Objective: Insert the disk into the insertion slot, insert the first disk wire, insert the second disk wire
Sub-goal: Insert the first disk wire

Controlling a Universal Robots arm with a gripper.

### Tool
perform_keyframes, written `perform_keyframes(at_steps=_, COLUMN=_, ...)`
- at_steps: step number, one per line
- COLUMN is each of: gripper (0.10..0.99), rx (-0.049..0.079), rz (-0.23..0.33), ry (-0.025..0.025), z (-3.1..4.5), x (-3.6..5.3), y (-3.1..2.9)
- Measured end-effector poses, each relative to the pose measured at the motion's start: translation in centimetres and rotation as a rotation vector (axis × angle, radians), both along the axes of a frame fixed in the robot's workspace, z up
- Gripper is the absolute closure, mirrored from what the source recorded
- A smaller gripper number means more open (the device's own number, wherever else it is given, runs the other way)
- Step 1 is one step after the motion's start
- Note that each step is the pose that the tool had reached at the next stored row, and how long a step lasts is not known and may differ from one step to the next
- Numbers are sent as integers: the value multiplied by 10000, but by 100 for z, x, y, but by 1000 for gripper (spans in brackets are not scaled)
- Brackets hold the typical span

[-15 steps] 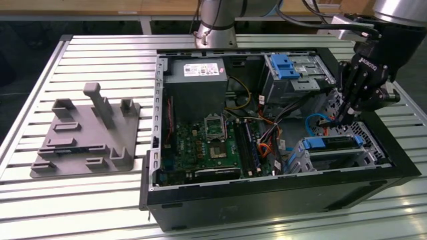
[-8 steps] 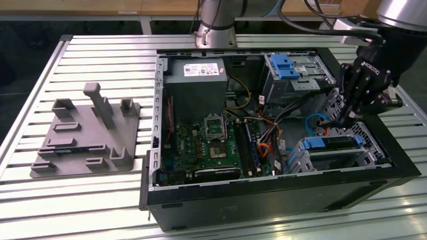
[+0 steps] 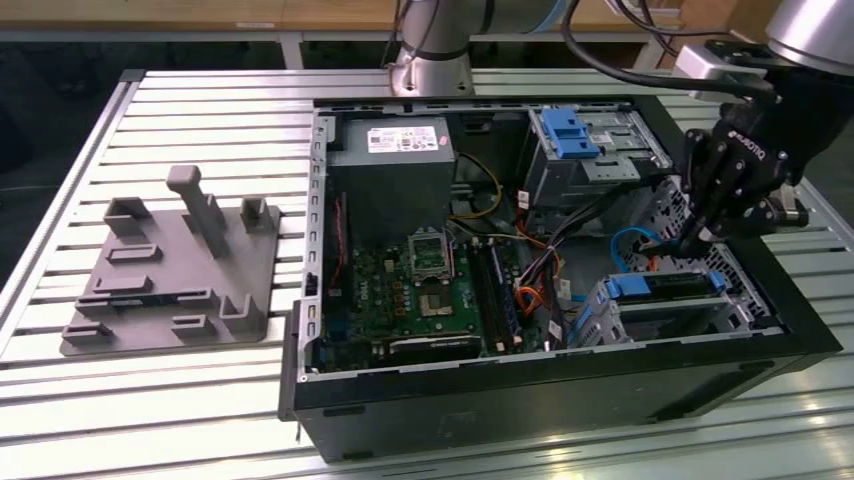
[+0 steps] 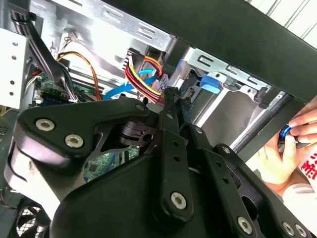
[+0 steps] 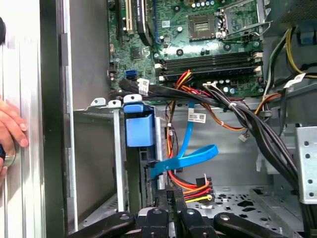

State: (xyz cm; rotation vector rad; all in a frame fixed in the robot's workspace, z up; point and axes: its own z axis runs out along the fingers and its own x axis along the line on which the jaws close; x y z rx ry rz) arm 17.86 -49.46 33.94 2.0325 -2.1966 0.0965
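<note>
One disk [image 3: 661,286] lies in the insertion slot [image 3: 674,322] at the exterior view's lower right, its long side across the frame. The end effector [image 3: 697,240] hangs just above it; its fingers are nearly closed. Second wrist view: red and yellow wires [image 4: 139,74] sit by the end effector. First wrist view: a blue cable [image 5: 193,156] is at mid-frame.

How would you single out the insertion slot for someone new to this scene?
Inside the open black computer case, look to the near corner on the exterior view's right, below the gripper. The insertion slot is the low, perforated silver cage there, holding the blue-framed disk; the taller metal bay behind it carries a blue latch instead.
</note>
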Motion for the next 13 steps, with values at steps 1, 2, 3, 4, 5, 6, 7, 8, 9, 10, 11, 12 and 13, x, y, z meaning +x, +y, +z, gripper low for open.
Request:
perform_keyframes(at_steps=1, gripper=925, rx=2, rz=1, ry=0, z=0, x=1, y=-17)
perform_keyframes(at_steps=2, gripper=925, rx=3, rz=1, ry=0, z=0, x=0, y=-32)
perform_keyframes(at_steps=3, gripper=925, rx=7, rz=2, ry=0, z=0, x=0, y=-45)
perform_keyframes(at_steps=4, gripper=925, rx=19, rz=3, ry=-1, z=1, x=0, y=-57)
perform_keyframes(at_steps=5, gripper=925, rx=43, rz=5, ry=0, z=2, x=0, y=-67)
perform_keyframes(at_steps=6, gripper=925, rx=67, rz=6, ry=0, z=2, x=0, y=-77)
perform_keyframes(at_steps=7, gripper=925, rx=87, rz=7, ry=0, z=3, x=0, y=-88)
perform_keyframes(at_steps=8, gripper=925, rx=105, rz=8, ry=0, z=4, x=0, y=-100)
perform_keyframes(at_steps=9, gripper=925, rx=121, rz=9, ry=0, z=4, x=0, y=-111)
perform_keyframes(at_steps=10, gripper=925, rx=137, rz=10, ry=0, z=4, x=0, y=-123)
perform_keyframes(at_steps=11, gripper=925, rx=157, rz=10, ry=0, z=4, x=0, y=-138)
perform_keyframes(at_steps=12, gripper=925, rx=205, rz=10, ry=-1, z=4, x=0, y=-157)
perform_keyframes(at_steps=13, gripper=925, rx=292, rz=9, ry=-1, z=4, x=-1, y=-174)
